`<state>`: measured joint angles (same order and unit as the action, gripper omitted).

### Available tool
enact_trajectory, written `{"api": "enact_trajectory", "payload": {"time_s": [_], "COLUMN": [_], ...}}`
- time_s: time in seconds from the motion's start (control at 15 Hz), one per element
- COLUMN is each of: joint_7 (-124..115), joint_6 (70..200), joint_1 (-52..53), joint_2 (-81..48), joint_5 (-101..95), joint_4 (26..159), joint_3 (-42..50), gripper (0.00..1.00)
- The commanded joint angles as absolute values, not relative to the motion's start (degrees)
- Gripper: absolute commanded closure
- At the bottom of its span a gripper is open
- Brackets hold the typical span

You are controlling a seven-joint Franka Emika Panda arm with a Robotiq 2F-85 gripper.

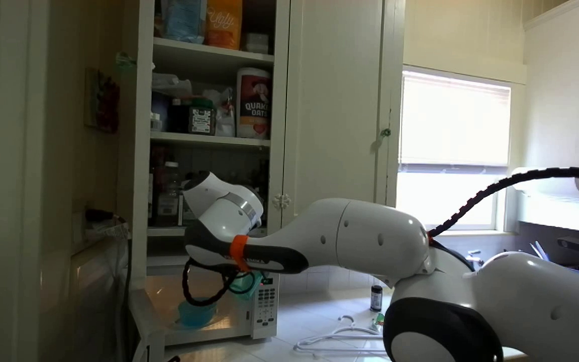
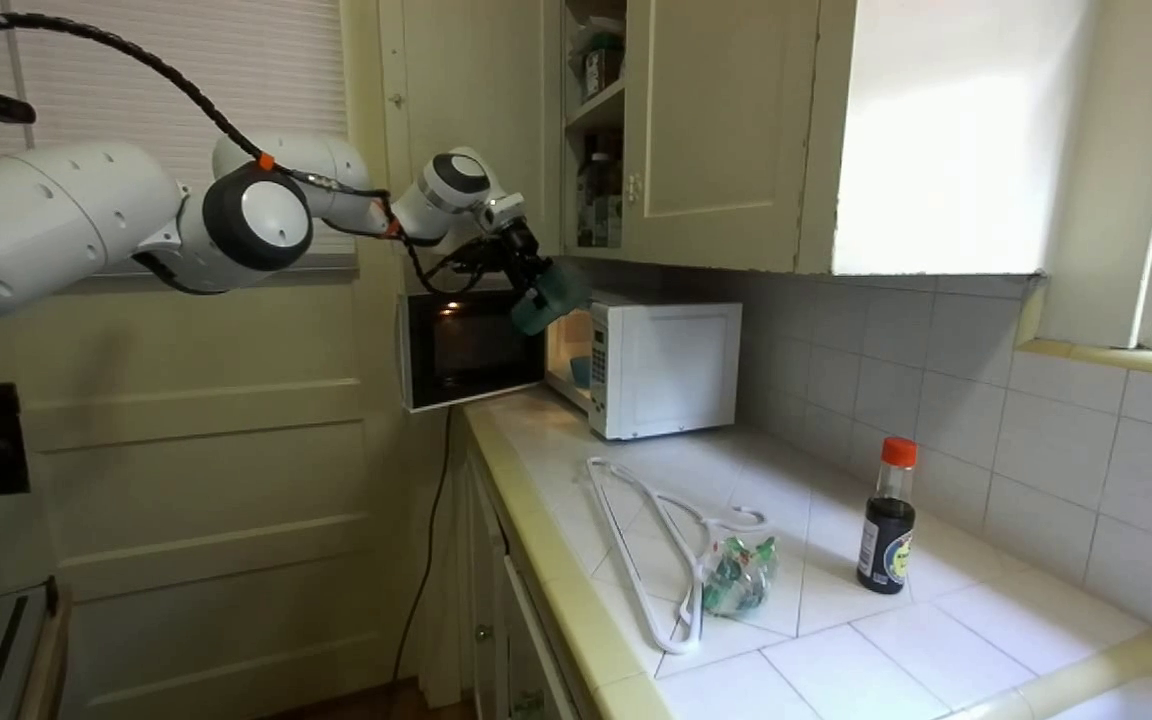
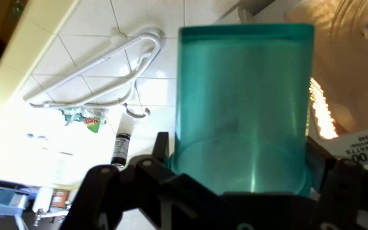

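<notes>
The jaws were closed on a see-through green cup (image 3: 244, 105), gripping it across its width, one side of it against each. In an exterior view the cup hung tilted in the air at the open front of a white microwave (image 2: 671, 370), between the body and the swung-out door (image 2: 476, 345); how far it reached into the opening could not be told, nor which end was its mouth. In the lit microwave sat a blue bowl (image 1: 196, 314), just showing at the edge of the wrist view. The arm (image 1: 370, 226), with an orange band (image 1: 238, 252) near its wrist and a black cable (image 1: 546, 174) running to it, stretched out level with the shelves.

On the tiled worktop (image 2: 836, 680) lay a white hanger (image 2: 624, 550), its hook near a crumpled clear and green packet (image 2: 742, 577). A dark bottle (image 2: 886, 545) with a red cap (image 2: 899, 452) stood upright beyond them, nearer the wall (image 2: 946, 430). Above the microwave, open shelves (image 1: 214, 140) held an oats tub (image 1: 254, 113), a green-lidded jar (image 1: 202, 118) and an orange bag (image 1: 224, 22) marked "Ugly". Daylight came through a window (image 1: 450, 125) with its blind partly lowered.
</notes>
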<state>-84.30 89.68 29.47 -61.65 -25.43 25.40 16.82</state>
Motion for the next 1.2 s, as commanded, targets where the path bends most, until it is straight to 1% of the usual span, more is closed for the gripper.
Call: {"api": "enact_trajectory", "payload": {"time_s": [0.0,0.33,0.6,0.93,1.13], "joint_7": [-72.83,-63.32,-60.57,-59.71,-60.10], "joint_6": [92.63,98.32,107.78,122.74,134.70], "joint_1": [29.22,30.99,32.39,30.97,28.19], "joint_2": [-59.14,-57.45,-57.67,-57.90,-58.27], "joint_5": [-26.31,-27.62,-32.39,-37.72,-39.41], "joint_4": [25.38,25.32,25.29,25.47,25.58], "joint_3": [15.75,16.85,19.91,23.22,23.81], "gripper": [0.29,0.29,0.29,0.29,0.29]}}
